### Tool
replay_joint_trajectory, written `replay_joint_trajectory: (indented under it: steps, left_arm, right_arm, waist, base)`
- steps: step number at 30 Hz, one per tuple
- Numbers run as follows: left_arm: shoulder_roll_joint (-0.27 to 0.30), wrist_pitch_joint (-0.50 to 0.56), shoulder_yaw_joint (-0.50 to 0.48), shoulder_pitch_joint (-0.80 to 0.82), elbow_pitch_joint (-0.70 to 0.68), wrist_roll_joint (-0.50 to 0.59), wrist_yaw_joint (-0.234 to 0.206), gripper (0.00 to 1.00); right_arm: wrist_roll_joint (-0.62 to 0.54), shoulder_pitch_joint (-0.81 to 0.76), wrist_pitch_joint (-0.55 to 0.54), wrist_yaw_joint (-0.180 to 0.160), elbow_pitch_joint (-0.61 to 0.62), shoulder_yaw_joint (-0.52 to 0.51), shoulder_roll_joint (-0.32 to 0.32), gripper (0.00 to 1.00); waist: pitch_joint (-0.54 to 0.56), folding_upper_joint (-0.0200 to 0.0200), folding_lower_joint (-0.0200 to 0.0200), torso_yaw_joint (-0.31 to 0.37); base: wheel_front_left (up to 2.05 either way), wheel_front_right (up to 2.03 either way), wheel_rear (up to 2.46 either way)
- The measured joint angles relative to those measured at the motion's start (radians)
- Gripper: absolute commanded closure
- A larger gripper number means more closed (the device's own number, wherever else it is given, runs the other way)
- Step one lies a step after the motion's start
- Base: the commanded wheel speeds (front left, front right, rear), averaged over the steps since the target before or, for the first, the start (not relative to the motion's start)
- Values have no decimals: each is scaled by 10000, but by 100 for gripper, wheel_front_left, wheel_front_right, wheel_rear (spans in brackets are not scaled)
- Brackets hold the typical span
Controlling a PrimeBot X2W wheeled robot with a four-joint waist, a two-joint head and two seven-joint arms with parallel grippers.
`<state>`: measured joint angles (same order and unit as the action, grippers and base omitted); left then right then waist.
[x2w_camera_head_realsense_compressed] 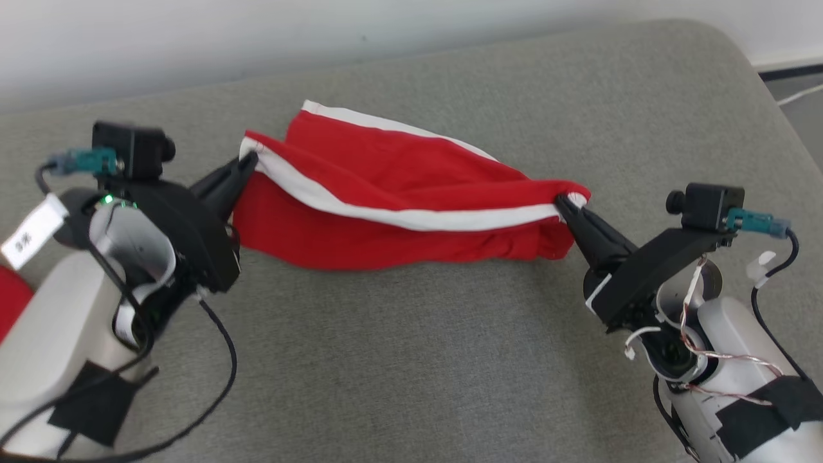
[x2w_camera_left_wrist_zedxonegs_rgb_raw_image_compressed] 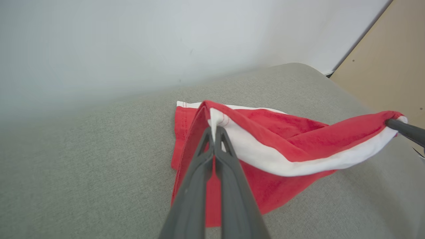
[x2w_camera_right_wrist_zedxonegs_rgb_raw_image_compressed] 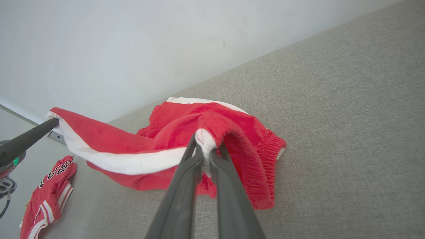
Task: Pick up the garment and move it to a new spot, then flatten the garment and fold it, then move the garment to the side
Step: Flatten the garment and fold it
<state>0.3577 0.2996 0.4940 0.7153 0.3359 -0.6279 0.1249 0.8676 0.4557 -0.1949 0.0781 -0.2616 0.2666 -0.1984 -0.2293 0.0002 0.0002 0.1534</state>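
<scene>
The garment (x2w_camera_head_realsense_compressed: 398,193) is a pair of red shorts with a white side stripe, stretched between both grippers over the grey cushion (x2w_camera_head_realsense_compressed: 411,360). My left gripper (x2w_camera_head_realsense_compressed: 249,161) is shut on its left corner, seen close in the left wrist view where the left gripper (x2w_camera_left_wrist_zedxonegs_rgb_raw_image_compressed: 214,130) pinches the white stripe of the garment (x2w_camera_left_wrist_zedxonegs_rgb_raw_image_compressed: 282,139). My right gripper (x2w_camera_head_realsense_compressed: 560,200) is shut on the elastic waistband end; the right wrist view shows the right gripper (x2w_camera_right_wrist_zedxonegs_rgb_raw_image_compressed: 206,141) clamped on the garment (x2w_camera_right_wrist_zedxonegs_rgb_raw_image_compressed: 186,132). The lower cloth sags onto the cushion.
A second red jersey (x2w_camera_right_wrist_zedxonegs_rgb_raw_image_compressed: 48,196) with white trim lies off to the left, also glimpsed as a red patch (x2w_camera_head_realsense_compressed: 11,299). A white wall (x2w_camera_head_realsense_compressed: 257,32) runs behind the cushion. A tan panel (x2w_camera_left_wrist_zedxonegs_rgb_raw_image_compressed: 391,66) stands beyond the cushion's rounded corner.
</scene>
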Motion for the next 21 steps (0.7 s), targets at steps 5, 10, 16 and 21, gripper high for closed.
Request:
replay_joint_trajectory:
  steps: [5, 10, 16, 21]
  left_arm:
    - [77, 447, 307, 1233, 579, -349, 0, 100]
    - [247, 905, 614, 2075, 1350, -518, 0, 100]
    - [581, 1289, 861, 3142, 2109, -671, 0, 100]
    - [727, 1415, 1001, 4013, 2711, -679, 0, 100]
  right_arm:
    - [516, 582, -84, 0, -502, -249, 359, 100]
    - [677, 1191, -203, 0, -1041, -249, 746, 100]
    - [945, 2075, -251, 2, -1574, -142, 1131, 100]
    - [993, 2800, -196, 0, -2061, -69, 1227, 100]
  waist:
    - [-476, 0, 0, 352]
    - [-885, 1, 0, 698]
    - [-1344, 0, 0, 1099]
    - [-1774, 0, -1, 1389]
  base:
    - [0, 0, 0]
    - [0, 0, 0]
    - [0, 0, 0]
    - [0, 0, 0]
